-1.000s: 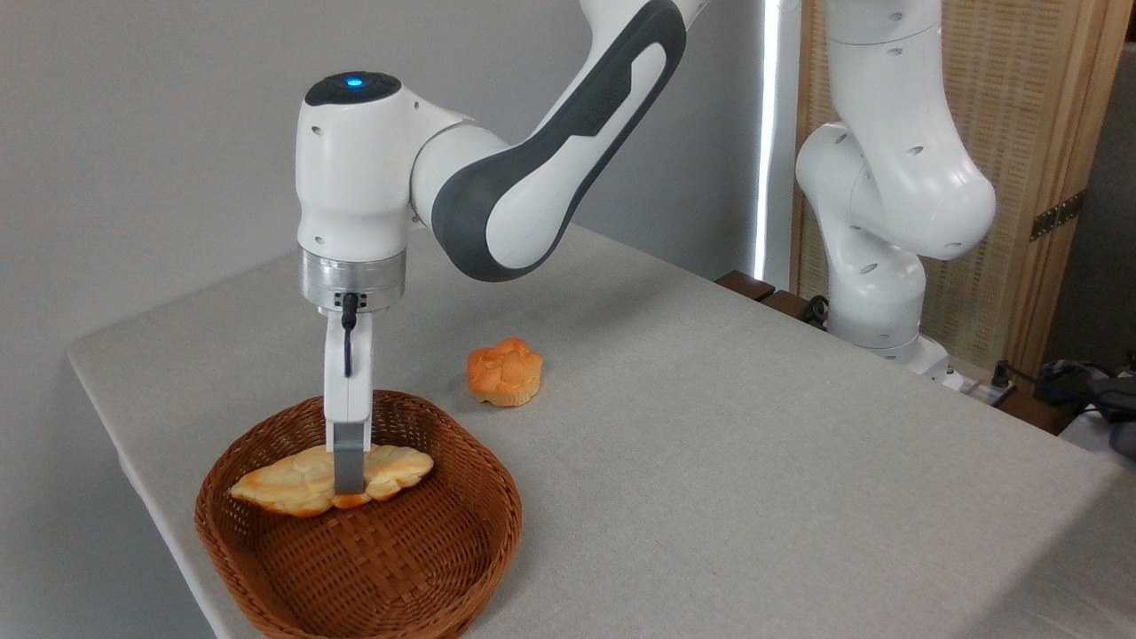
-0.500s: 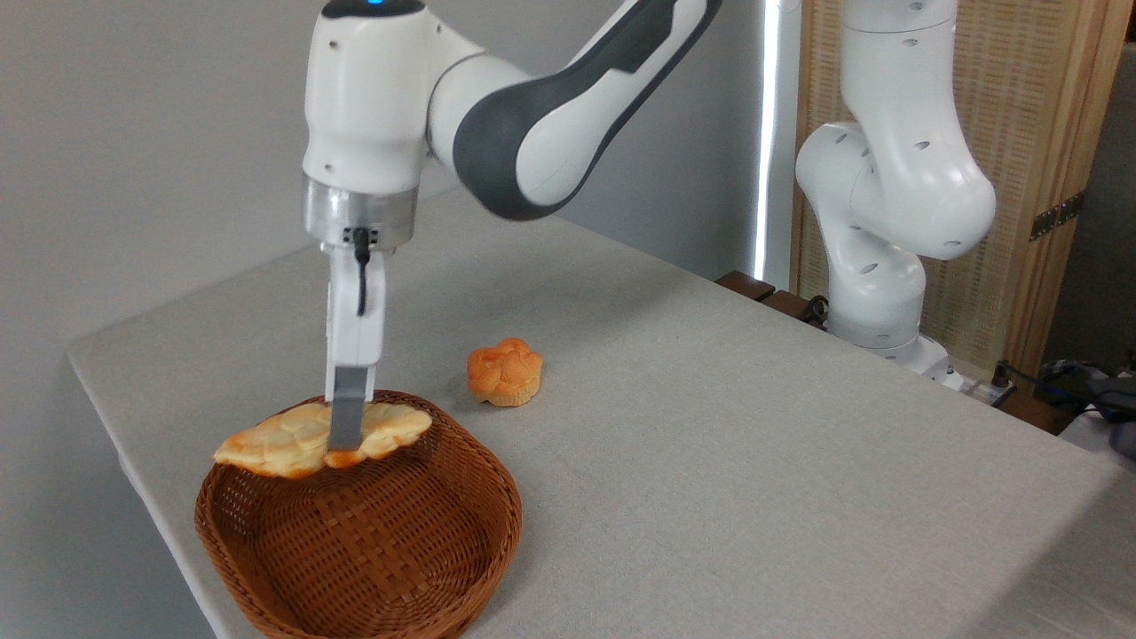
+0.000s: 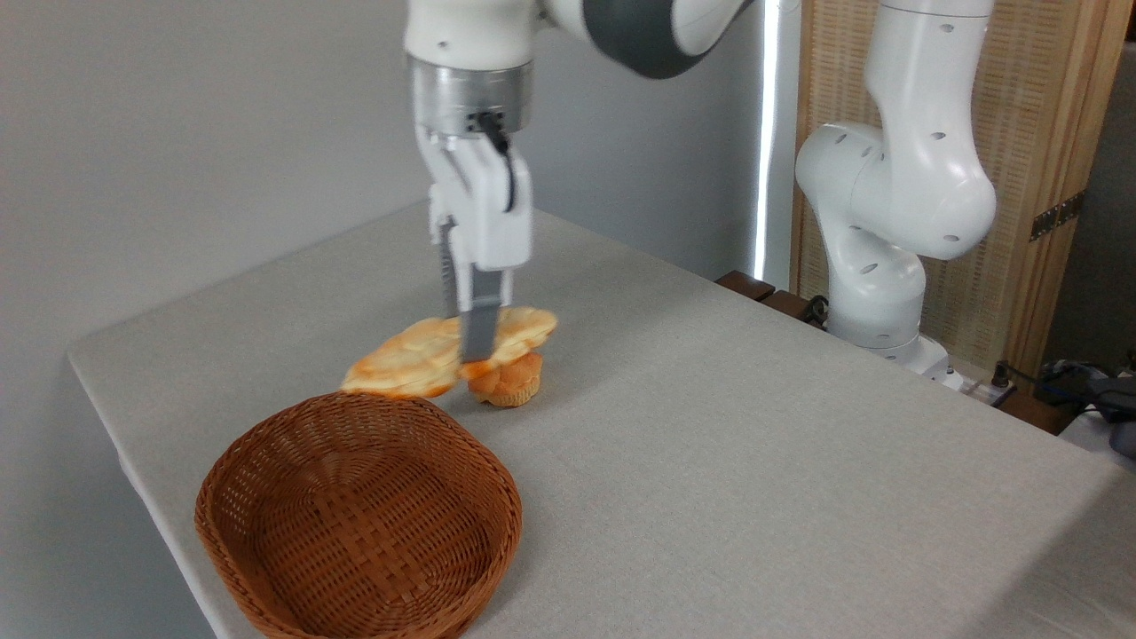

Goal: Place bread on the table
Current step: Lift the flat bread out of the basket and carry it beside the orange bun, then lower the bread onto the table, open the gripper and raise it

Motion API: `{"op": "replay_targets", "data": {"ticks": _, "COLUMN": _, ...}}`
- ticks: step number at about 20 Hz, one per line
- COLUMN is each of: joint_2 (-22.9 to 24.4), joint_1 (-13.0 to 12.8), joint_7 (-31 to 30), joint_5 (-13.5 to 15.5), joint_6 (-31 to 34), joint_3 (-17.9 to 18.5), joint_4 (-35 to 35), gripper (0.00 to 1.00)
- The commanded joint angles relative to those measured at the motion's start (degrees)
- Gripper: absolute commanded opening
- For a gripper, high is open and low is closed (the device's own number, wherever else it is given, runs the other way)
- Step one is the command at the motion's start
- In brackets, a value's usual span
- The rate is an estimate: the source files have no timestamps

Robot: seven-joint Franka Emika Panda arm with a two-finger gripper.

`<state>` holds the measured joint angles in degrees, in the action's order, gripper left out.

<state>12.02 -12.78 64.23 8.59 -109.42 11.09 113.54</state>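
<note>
Tabletop: grey cloth, rounded corner at left, carrying basket and bun.

Arm: white with dark grey panels, base at right rear, reaching over to centre. No readable writing or labels anywhere.

Basket: brown wicker, front left, nothing in it. A second ago held the bread; half a second ago bread just clearing its rim.

Bread: long pale golden loaf, clamped near its middle, held in the air, tilted with left end lower. Hangs behind the basket, in front of and partly covering the bun. Not resting on the tabletop. Carried up and to the right, out of the basket, since earlier frames.

Hand: pointing straight down, fingers closed narrowly on the bread, one either side of it. Now well right of and higher than its earlier spot over the basket.

Bun: small, orange, on tabletop, unmoved.
</note>
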Motion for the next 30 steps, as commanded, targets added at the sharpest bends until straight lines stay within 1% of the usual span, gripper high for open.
{"op": "replay_targets", "data": {"ticks": 1, "joint_2": 6.5, "joint_1": -0.5, "joint_7": -2.4, "joint_5": 0.8, "joint_6": 3.5, "joint_3": 1.2, "joint_4": 8.0, "gripper": 0.39}}
{"op": "replay_targets", "data": {"ticks": 4, "joint_2": 8.5, "joint_1": -0.4, "joint_7": -5.7, "joint_5": 0.4, "joint_6": 5.3, "joint_3": 1.2, "joint_4": 12.5, "gripper": 0.39}}
{"op": "replay_targets", "data": {"ticks": 6, "joint_2": 8.6, "joint_1": -0.4, "joint_7": -6.0, "joint_5": 0.1, "joint_6": 5.4, "joint_3": 1.1, "joint_4": 15.0, "gripper": 0.39}}
{"op": "replay_targets", "data": {"ticks": 8, "joint_2": 8.6, "joint_1": -0.6, "joint_7": -6.1, "joint_5": 0.1, "joint_6": 5.4, "joint_3": 1.1, "joint_4": 16.2, "gripper": 0.39}}
{"op": "replay_targets", "data": {"ticks": 9, "joint_2": 8.5, "joint_1": -0.6, "joint_7": -6.1, "joint_5": 0.1, "joint_6": 5.4, "joint_3": 1.1, "joint_4": 17.2, "gripper": 0.42}}
{"op": "replay_targets", "data": {"ticks": 12, "joint_2": 8.4, "joint_1": -0.6, "joint_7": -6.2, "joint_5": 0.1, "joint_6": 5.3, "joint_3": 1.1, "joint_4": 18.2, "gripper": 0.44}}
{"op": "replay_targets", "data": {"ticks": 14, "joint_2": 8.0, "joint_1": -0.5, "joint_7": -6.0, "joint_5": 0.0, "joint_6": 5.0, "joint_3": 1.1, "joint_4": 18.3, "gripper": 0.53}}
{"op": "replay_targets", "data": {"ticks": 15, "joint_2": 8.0, "joint_1": -0.4, "joint_7": -5.9, "joint_5": -0.3, "joint_6": 5.0, "joint_3": 1.2, "joint_4": 18.6, "gripper": 0.54}}
{"op": "replay_targets", "data": {"ticks": 16, "joint_2": 8.0, "joint_1": -0.4, "joint_7": -5.9, "joint_5": -0.9, "joint_6": 5.0, "joint_3": 1.2, "joint_4": 18.6, "gripper": 0.57}}
{"op": "replay_targets", "data": {"ticks": 18, "joint_2": 7.9, "joint_1": -0.4, "joint_7": -5.8, "joint_5": -1.6, "joint_6": 4.7, "joint_3": 1.2, "joint_4": 18.6, "gripper": 0.69}}
{"op": "replay_targets", "data": {"ticks": 19, "joint_2": 7.8, "joint_1": -0.4, "joint_7": -6.0, "joint_5": -1.6, "joint_6": 4.7, "joint_3": 1.2, "joint_4": 18.6, "gripper": 0.78}}
{"op": "replay_targets", "data": {"ticks": 21, "joint_2": 7.8, "joint_1": -0.3, "joint_7": -6.1, "joint_5": -1.6, "joint_6": 4.7, "joint_3": 1.2, "joint_4": 18.6, "gripper": 0.83}}
{"op": "replay_targets", "data": {"ticks": 25, "joint_2": 7.8, "joint_1": -0.2, "joint_7": -5.9, "joint_5": -1.9, "joint_6": 4.5, "joint_3": 1.2, "joint_4": 18.5, "gripper": 0.97}}
{"op": "replay_targets", "data": {"ticks": 26, "joint_2": 7.8, "joint_1": -0.2, "joint_7": -5.9, "joint_5": -2.1, "joint_6": 4.5, "joint_3": 1.2, "joint_4": 18.5, "gripper": 1.00}}
{"op": "replay_targets", "data": {"ticks": 30, "joint_2": 7.8, "joint_1": -0.2, "joint_7": -6.0, "joint_5": -2.1, "joint_6": 4.5, "joint_3": 1.2, "joint_4": 18.4, "gripper": 1.00}}
